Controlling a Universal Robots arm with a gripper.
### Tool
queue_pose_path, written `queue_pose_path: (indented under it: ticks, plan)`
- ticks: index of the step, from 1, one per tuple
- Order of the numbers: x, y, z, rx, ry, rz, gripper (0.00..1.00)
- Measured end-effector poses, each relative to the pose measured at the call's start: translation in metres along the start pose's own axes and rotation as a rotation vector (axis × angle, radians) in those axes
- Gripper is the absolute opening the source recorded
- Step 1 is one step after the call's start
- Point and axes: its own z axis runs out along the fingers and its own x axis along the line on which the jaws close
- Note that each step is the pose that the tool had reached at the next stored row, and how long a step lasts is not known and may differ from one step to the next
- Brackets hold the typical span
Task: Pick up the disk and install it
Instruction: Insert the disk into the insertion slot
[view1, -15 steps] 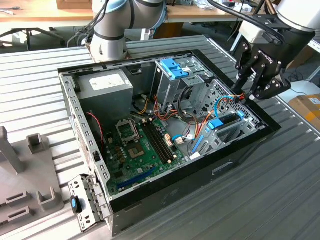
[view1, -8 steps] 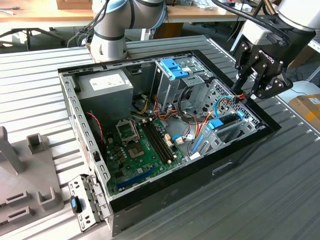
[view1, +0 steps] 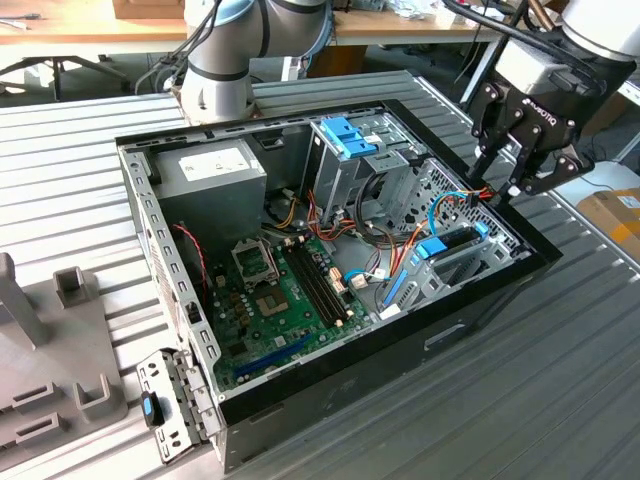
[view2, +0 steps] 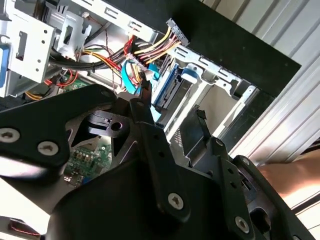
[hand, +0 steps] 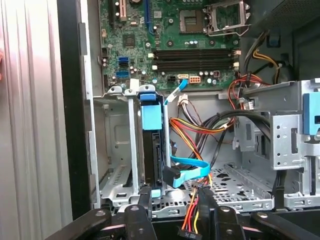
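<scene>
The disk (hand: 152, 150) sits in the cage (hand: 116, 145) inside the case (view1: 400, 345).

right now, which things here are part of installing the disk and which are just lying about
In the job: disk, standing in its bay; gripper, open, near it.
Just there: power-supply box; motherboard; tall cage with blue tabs; grey blocks at the exterior view's left.
</scene>
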Motion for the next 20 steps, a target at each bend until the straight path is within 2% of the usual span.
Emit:
queue_pose_path:
  ticks: [3,9,11,13,20]
  plan:
    - [-0.0009,-0.0076,0.0002,-0.0009,-0.0004,-0.024,0.5]
    - [-0.0009,-0.0104,0.0007,-0.0043,-0.0022,-0.118,0.5]
    - [-0.0011,-0.0144,0.0014,-0.0066,-0.0032,-0.182,0.5]
    - [-0.0018,-0.0176,0.0016,-0.0069,-0.0035,-0.191,0.5]
    - [-0.002,-0.0177,0.0016,-0.0069,-0.0035,-0.192,0.5]
